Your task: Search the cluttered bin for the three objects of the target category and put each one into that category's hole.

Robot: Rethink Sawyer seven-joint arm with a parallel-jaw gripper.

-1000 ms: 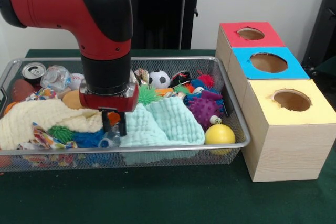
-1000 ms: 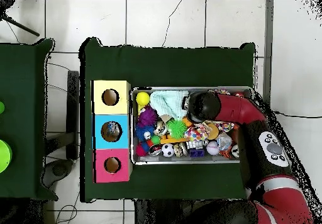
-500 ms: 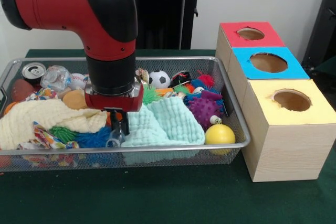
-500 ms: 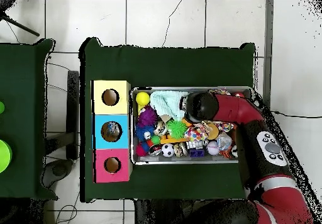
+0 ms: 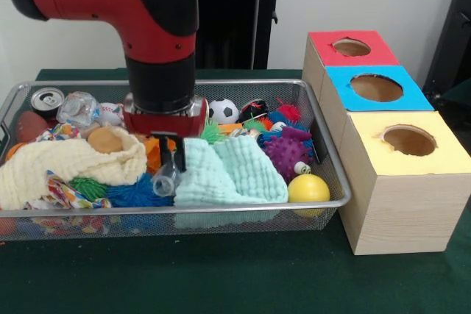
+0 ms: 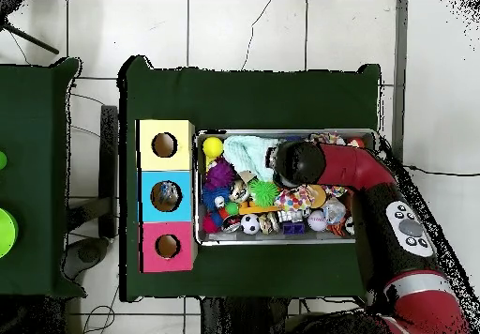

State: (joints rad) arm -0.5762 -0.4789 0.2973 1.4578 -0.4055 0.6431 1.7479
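Observation:
In the front view my gripper (image 5: 170, 158) hangs just above the clutter in the wire bin (image 5: 221, 208), between a cream cloth (image 5: 66, 161) and a mint cloth (image 5: 229, 170). It is shut on a small clear plastic piece (image 5: 165, 180), which dangles below the fingertips. To the right of the bin stands a row of box tops with round holes: red (image 5: 324, 40), blue (image 5: 416, 98) and yellow (image 5: 441, 158). From overhead the arm's wrist (image 6: 298, 161) covers the gripper, and the bin (image 6: 281, 242) lies right of the boxes (image 6: 165, 195).
The bin also holds a yellow ball (image 5: 308, 188), a purple spiky ball (image 5: 285, 154), a soccer ball (image 5: 224, 111), a drink can (image 5: 47, 101), crumpled plastic (image 5: 78, 108) and blue and green spiky toys (image 5: 121, 193). The bin's wire walls surround the gripper.
The gripper has risen and shifted slightly right, lifting the clear plastic piece a little between the cloths. The cream cloth's edge has moved with it.

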